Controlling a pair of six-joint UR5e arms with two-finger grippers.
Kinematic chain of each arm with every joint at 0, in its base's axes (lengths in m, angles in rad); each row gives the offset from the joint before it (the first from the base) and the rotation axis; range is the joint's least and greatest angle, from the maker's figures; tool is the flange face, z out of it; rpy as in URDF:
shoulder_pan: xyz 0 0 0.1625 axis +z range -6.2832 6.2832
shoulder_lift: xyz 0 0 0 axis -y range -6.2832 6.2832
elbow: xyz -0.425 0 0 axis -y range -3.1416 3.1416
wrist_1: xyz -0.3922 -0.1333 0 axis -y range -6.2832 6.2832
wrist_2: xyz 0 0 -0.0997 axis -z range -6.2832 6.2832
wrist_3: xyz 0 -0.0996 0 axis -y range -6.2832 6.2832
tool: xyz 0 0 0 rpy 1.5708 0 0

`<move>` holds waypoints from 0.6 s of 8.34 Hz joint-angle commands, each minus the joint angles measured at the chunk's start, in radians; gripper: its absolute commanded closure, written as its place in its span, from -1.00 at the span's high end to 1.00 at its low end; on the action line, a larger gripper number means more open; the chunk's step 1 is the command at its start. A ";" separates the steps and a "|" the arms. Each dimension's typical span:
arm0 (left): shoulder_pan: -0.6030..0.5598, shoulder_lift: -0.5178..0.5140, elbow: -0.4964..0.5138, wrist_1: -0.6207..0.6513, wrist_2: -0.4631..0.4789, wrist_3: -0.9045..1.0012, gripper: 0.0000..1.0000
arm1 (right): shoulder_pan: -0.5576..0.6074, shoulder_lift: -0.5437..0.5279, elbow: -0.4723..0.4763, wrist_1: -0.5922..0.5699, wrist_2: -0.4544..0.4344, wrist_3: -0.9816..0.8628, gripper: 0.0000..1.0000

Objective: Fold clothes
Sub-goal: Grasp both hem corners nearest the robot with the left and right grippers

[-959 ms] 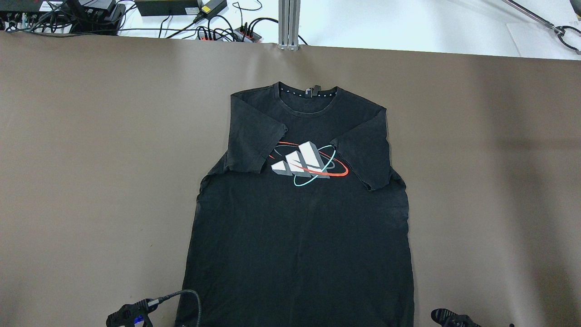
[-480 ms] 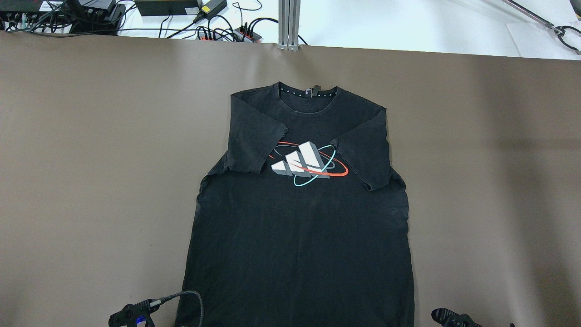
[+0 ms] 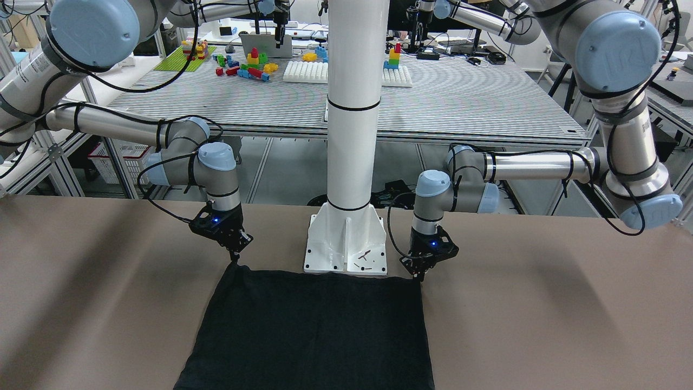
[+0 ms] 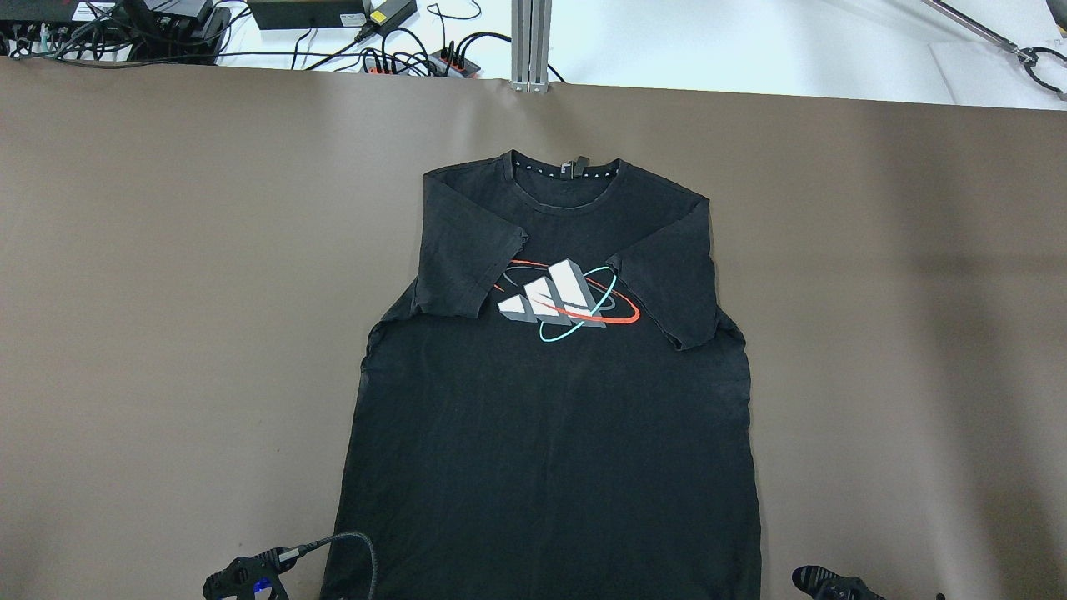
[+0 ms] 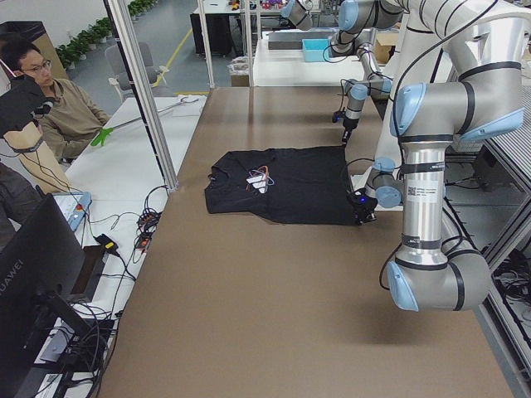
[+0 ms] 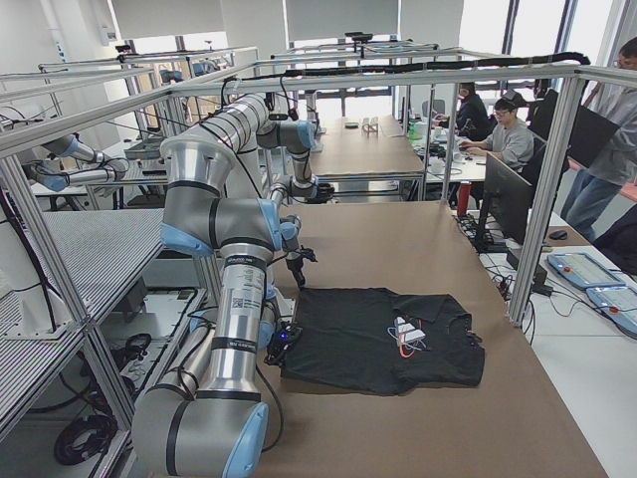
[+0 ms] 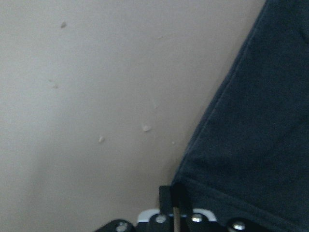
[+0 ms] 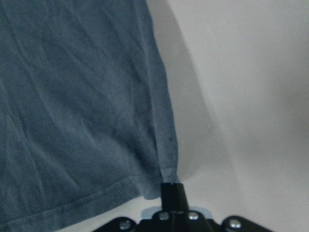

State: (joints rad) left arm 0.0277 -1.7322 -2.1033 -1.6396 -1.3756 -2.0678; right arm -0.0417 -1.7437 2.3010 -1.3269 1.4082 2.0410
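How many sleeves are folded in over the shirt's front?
2, both on the shirt: the sleeve on the robot's left covers the chest beside the logo, the sleeve on its right lies on the logo's other side. Neither is hidden.

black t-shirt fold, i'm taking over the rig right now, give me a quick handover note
Grippers: the left gripper is still closing on the black t-shirt at the near hem corner on the robot's left. The right gripper is shut on the other near hem corner.
Where: the t-shirt lies flat, print up, on the brown table, with its collar away from the robot.
Done: both sleeves are folded in over the chest.
Left: the body is unfolded. The likely next move is to carry the hem up towards the collar.
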 commanded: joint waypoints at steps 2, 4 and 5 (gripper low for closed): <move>-0.008 0.000 -0.042 0.000 -0.011 0.008 -1.00 | 0.002 -0.002 0.005 0.000 0.000 -0.001 -1.00; -0.029 0.067 -0.188 0.007 -0.014 0.014 -1.00 | 0.026 -0.043 0.081 -0.014 0.012 -0.007 -1.00; -0.031 0.081 -0.248 0.007 -0.014 0.014 -1.00 | 0.029 -0.049 0.159 -0.087 0.021 -0.008 -1.00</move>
State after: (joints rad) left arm 0.0076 -1.6920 -2.2355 -1.6341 -1.3880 -2.0560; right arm -0.0273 -1.7674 2.3490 -1.3366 1.4146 2.0374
